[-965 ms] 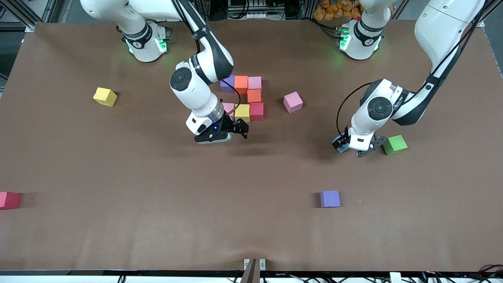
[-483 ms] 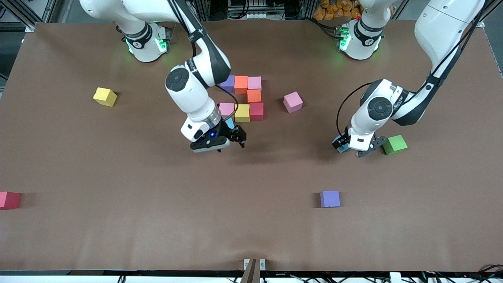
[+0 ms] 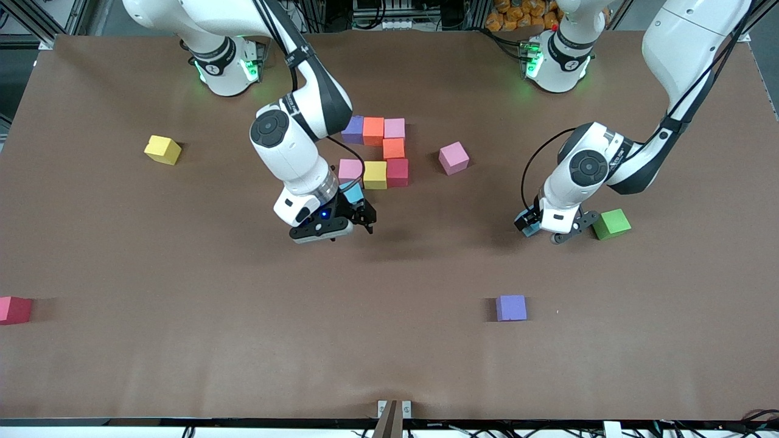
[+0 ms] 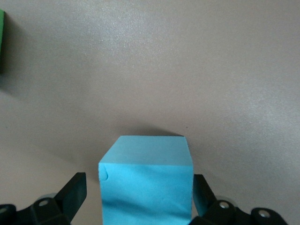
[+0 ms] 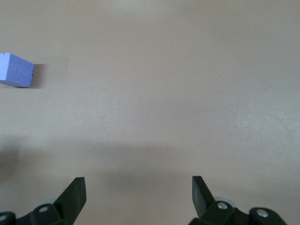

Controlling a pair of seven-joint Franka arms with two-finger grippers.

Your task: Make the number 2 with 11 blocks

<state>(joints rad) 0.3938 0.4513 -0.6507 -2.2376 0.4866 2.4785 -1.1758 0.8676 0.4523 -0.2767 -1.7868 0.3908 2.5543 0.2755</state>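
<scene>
Several blocks lie joined mid-table: purple [image 3: 353, 129], orange [image 3: 373, 129], pink [image 3: 394, 128], orange [image 3: 394, 148], red [image 3: 397, 171], yellow [image 3: 375, 174], pink [image 3: 350, 169] and a light blue block [image 3: 352, 193]. My right gripper [image 3: 364, 220] hangs open and empty [image 5: 138, 197] over the table right beside that light blue block. My left gripper [image 3: 528, 226] is open around a second light blue block [image 4: 146, 183], with a gap showing at one finger. Loose blocks are pink [image 3: 454, 157], purple [image 3: 511, 308], yellow [image 3: 162, 149] and red [image 3: 13, 309].
A green cube [image 3: 611, 223] sits close to the left gripper, toward the left arm's end of the table; its edge shows in the left wrist view [image 4: 2, 42]. The right wrist view shows a purple block [image 5: 16, 70] on brown table.
The right gripper has drawn away from the joined blocks toward the front camera, uncovering the light blue block beside the pink one. The left arm has not moved.
</scene>
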